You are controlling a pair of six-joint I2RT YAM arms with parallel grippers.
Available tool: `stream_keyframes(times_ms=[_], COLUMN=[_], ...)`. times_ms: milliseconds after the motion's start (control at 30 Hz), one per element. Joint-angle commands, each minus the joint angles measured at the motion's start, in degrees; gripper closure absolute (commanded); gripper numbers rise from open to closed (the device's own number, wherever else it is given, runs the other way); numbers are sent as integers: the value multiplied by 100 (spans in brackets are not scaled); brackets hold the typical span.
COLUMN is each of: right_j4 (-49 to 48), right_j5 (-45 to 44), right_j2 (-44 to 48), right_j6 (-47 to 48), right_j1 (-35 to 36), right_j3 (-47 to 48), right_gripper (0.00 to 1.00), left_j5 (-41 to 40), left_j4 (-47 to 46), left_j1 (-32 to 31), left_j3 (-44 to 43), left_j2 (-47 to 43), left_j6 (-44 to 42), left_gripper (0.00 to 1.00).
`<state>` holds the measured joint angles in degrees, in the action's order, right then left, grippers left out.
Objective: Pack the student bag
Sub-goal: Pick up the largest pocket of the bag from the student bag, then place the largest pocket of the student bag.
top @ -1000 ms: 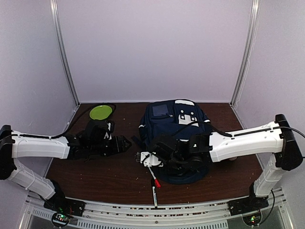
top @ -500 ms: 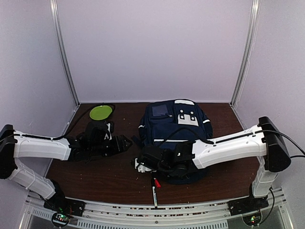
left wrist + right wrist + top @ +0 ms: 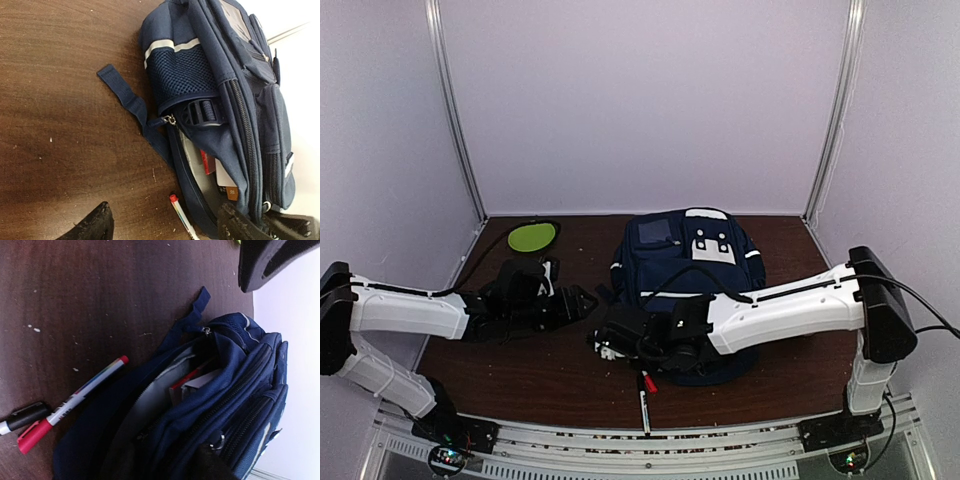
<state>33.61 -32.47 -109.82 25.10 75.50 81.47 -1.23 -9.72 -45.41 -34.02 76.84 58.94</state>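
At lower centre, by the open mouth of the student bag (image 3: 665, 262), the right pincer (image 3: 609, 344) hovers, gap unclear; the left pincer (image 3: 586, 300) gapes wide. Packing likely needs the red-capped marker (image 3: 45, 426) grasped next.

Lab test booth, plain white walls (image 3: 650, 100)

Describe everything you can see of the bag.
The bag is navy fabric with white stripes and a mesh side pocket. It lies flat on the brown table, main zip open, showing grey lining and red and white items inside. A loose strap trails onto the table. The right arm reaches across its near end.
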Motion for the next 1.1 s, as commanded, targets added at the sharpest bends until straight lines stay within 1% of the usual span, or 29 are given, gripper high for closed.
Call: stream_keyframes(times_ms=[0, 100, 167, 300, 367, 433, 467, 567, 700, 833, 933, 1000, 1033, 1067], right_j4=[-126, -68, 176, 1001, 1189, 1283, 1351, 1551, 1718, 1776, 1741, 1704, 1633, 1599], right_j5=[-642, -573, -135, 1518, 2275, 2874, 3316, 4285, 5450, 5904, 6210, 6356, 6225, 6040], right_j2=[-36, 270, 579, 1032, 1187, 1280, 1294, 1224, 1116, 910, 700, 585, 532, 471], right_j6=[123, 187, 32, -492, -622, -680, -709, -812, -858, -1036, -1140, -1234, -1275, -1286], right_j1=[-235, -437, -631, -1201, -1470, -1676, -1767, -1953, -2078, -2150, -2153, -2139, -2114, -2058], right_j3=[135, 276, 500, 1231, 1428, 1545, 1607, 1783, 1913, 2224, 2311, 2244, 2134, 2009], right_gripper=[78, 94, 100, 100, 100, 100, 100, 100, 100, 100, 100, 99, 97, 89], left_j5=[100, 157, 215, 326, 313, 384, 433, 509, 536, 652, 620, 601, 568, 517], left_j4=[-416, -521, -648, -1131, -1335, -1847, -2158, -3211, -3954, -4952, -5782, -6165, -6343, -6407], left_j1=[31, 32, 17, -97, -206, -265, -285, -349, -481, -622, -719, -755, -773, -783], left_j3=[49, 50, 39, -19, -106, -74, -12, 185, 165, 43, -37, -97, -90, -71], left_j2=[11, 69, 106, 213, 278, 382, 437, 654, 897, 1317, 1795, 2090, 2204, 2261], left_j6=[77, 100, 78, 5, -53, -4, 48, 284, 399, 767, 1334, 1748, 1880, 1959], left_gripper=[26, 26, 26, 25, 23, 22, 21, 20, 19, 19, 19, 18, 6, 3])
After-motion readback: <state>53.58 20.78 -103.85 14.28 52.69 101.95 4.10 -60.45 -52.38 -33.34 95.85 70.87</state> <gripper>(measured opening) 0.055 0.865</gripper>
